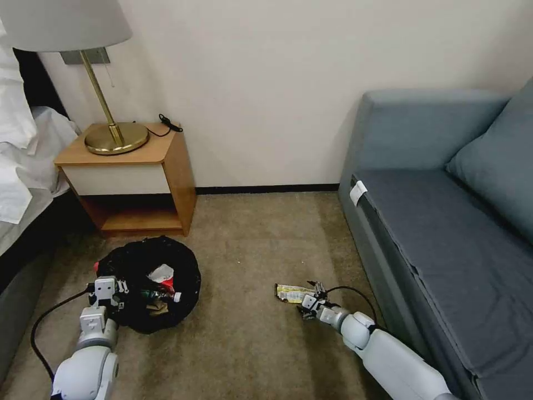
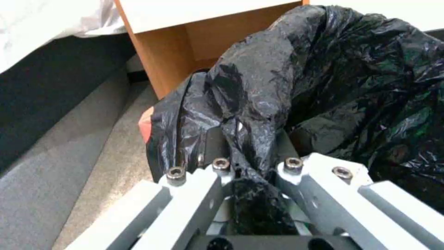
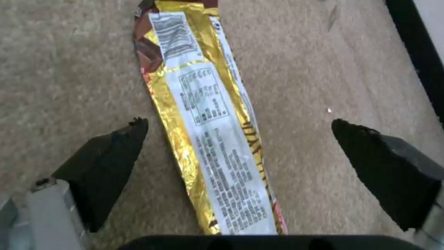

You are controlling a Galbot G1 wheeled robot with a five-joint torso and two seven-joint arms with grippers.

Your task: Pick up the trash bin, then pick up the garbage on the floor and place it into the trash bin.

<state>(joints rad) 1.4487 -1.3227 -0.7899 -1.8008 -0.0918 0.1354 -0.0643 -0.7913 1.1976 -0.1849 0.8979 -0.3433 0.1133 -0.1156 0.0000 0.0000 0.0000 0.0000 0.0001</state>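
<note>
**Right claw spread over snack wrapper; left claw clamped on bin liner**

The right arm reached forward and low over the carpet [image 1: 250, 244], close to the front edge of the grey sofa [image 1: 444, 222]. The right gripper [image 3: 240, 128] pointed down at the floor with its fingers [image 3: 116, 146] spread wide, one on each side of the flat gold-and-white snack wrapper [image 3: 208, 139]. The wrapper lay flat on the carpet between them; neither finger was seen touching it.

The left arm was extended low at the robot's left side. The left gripper [image 2: 252, 166] was closed on a fold of the black bag at the near rim of the trash bin [image 1: 147, 283]. The bin sat in front of the wooden nightstand [image 1: 139, 178], by the bed [image 1: 22, 166]. Other litter pieces lay inside the bin, among them a red-and-white crumpled wrapper [image 1: 162, 276].
</note>
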